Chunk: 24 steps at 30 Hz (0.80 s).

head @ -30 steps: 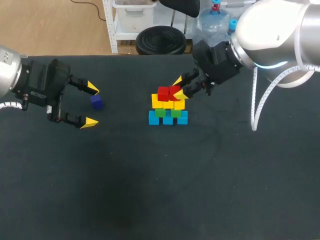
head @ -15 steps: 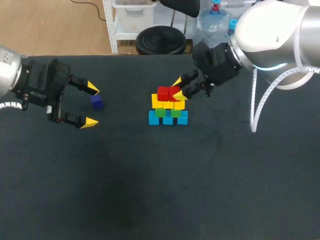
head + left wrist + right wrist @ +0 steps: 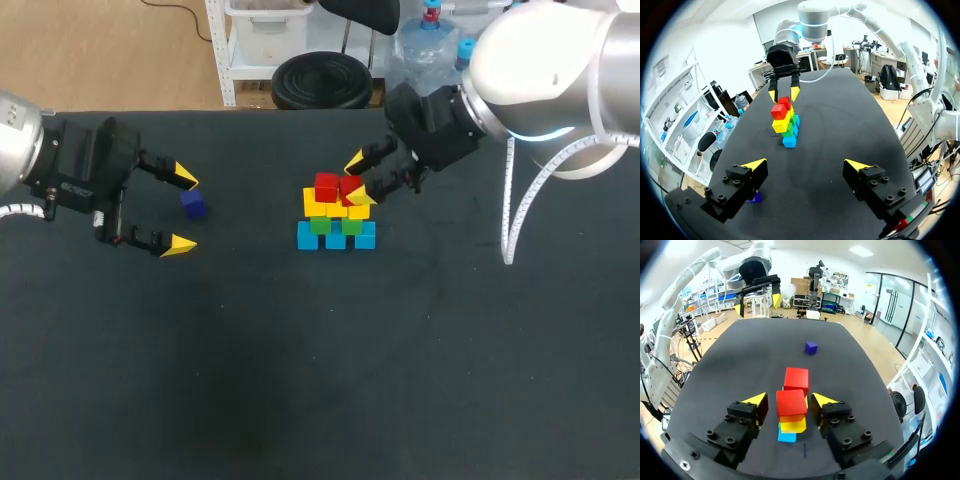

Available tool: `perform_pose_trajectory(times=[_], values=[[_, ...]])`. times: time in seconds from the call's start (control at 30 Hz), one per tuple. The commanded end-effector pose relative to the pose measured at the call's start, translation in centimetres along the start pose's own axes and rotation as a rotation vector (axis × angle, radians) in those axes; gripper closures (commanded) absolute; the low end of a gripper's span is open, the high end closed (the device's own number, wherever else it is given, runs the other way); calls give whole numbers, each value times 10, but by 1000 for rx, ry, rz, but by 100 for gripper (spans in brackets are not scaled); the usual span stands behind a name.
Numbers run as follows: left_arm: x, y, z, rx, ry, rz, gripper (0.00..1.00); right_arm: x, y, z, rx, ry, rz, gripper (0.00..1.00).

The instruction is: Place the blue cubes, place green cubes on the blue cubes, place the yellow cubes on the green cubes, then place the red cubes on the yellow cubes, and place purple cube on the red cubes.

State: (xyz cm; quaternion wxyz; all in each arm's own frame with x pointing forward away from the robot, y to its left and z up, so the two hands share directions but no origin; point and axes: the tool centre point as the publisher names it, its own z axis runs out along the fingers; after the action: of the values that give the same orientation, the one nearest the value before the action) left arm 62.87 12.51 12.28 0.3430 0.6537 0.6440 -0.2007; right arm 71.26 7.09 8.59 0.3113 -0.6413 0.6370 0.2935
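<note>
The head camera sits high behind the robot and looks down on the whole table (image 3: 300, 380), with the stack (image 3: 337, 212) toward the far middle. The left wrist camera is low at the table's left side, facing right along the left gripper (image 3: 806, 165); the stack stands well ahead, with the right gripper (image 3: 784, 93) just beyond it. The right wrist camera is close above the stack on its right, facing left, with the left gripper far ahead. All three views share the stack and the purple cube (image 3: 811, 347); the wrist cameras face each other.
</note>
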Motion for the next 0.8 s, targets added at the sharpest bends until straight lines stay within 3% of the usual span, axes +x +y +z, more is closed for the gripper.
perform_pose_trajectory(times=[0.03,0.1,0.27,0.3,0.37,0.47,0.57,0.73,0.8], values=[[2,-1,0,-3,-6,4,0,0,0,0,1,-2,-1,47],[2,-1,0,-3,-6,4,0,0,0,0,2,-3,-1,51],[2,-1,0,-3,-6,4,0,0,0,0,2,-2,1,51],[2,-1,0,-3,-6,4,0,0,0,0,2,-3,1,49],[2,-1,0,-3,-6,4,0,0,0,-1,3,-3,2,31],[2,-1,0,-3,-6,4,0,-1,0,-2,5,-4,1,32],[2,-1,0,-3,-6,4,0,0,0,-4,7,-4,-2,50],[2,-1,0,-3,-6,4,0,1,-1,-4,9,-2,-1,53],[2,-1,0,-3,-6,4,0,1,-1,-4,9,-2,-2,59]])
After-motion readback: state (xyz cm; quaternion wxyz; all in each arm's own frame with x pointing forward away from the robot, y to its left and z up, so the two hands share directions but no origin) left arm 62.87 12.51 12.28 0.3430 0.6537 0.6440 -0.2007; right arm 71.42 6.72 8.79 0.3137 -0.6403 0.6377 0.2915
